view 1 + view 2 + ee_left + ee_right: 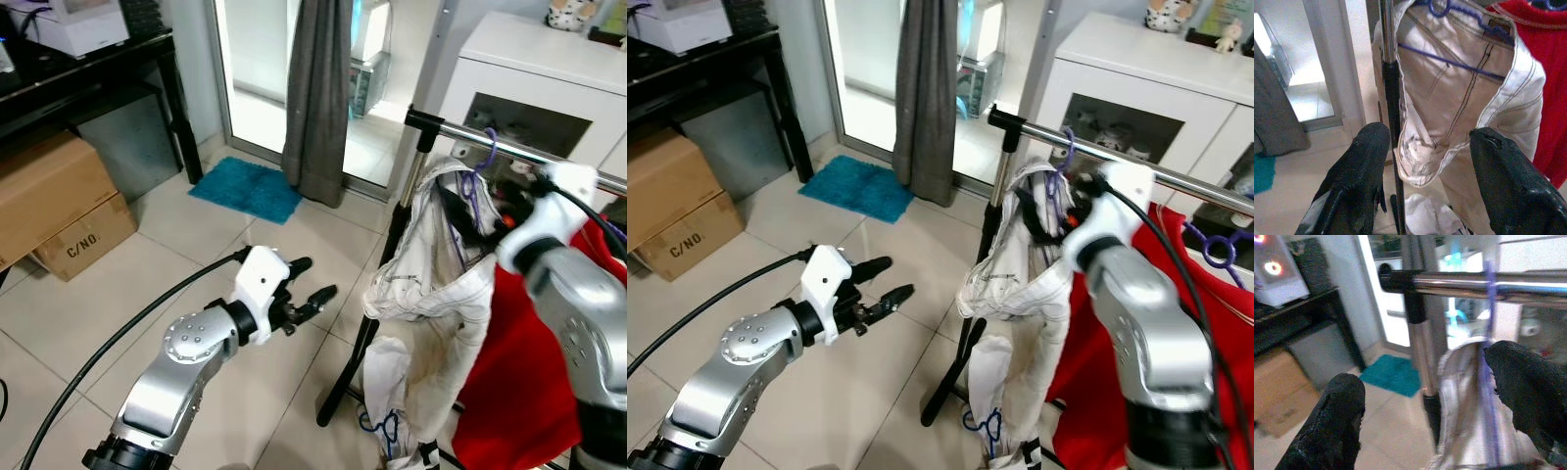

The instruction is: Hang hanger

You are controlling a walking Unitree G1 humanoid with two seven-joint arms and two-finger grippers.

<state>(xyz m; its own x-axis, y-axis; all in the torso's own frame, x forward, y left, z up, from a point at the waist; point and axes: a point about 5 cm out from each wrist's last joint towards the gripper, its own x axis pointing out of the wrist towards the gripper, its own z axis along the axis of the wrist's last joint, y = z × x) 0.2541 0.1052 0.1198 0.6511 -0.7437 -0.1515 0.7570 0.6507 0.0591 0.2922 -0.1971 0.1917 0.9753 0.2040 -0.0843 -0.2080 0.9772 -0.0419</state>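
Hanging on rail [1176, 176], purple hanger [1490, 382] between right gripper [1425, 416] jaws

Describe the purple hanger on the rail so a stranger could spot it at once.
Find the chrome clothes rail in front of the white cabinet. Near its capped end, the purple hanger hooks over it, carrying a white garment; the neighbouring garment is red.

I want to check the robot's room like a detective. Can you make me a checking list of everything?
Surface: pale tiled floor, no spills seen.
Job's things: purple plastic hanger carrying white trousers, hooked on chrome rail.
Clutter: red garment on rail; white cloth on floor.
Grippers: left gripper open, held apart from the rack; right gripper open by the hanger hook.
Cables: black cable along left arm.
Surroundings: cardboard boxes, teal mat, grey curtain, white cabinet.
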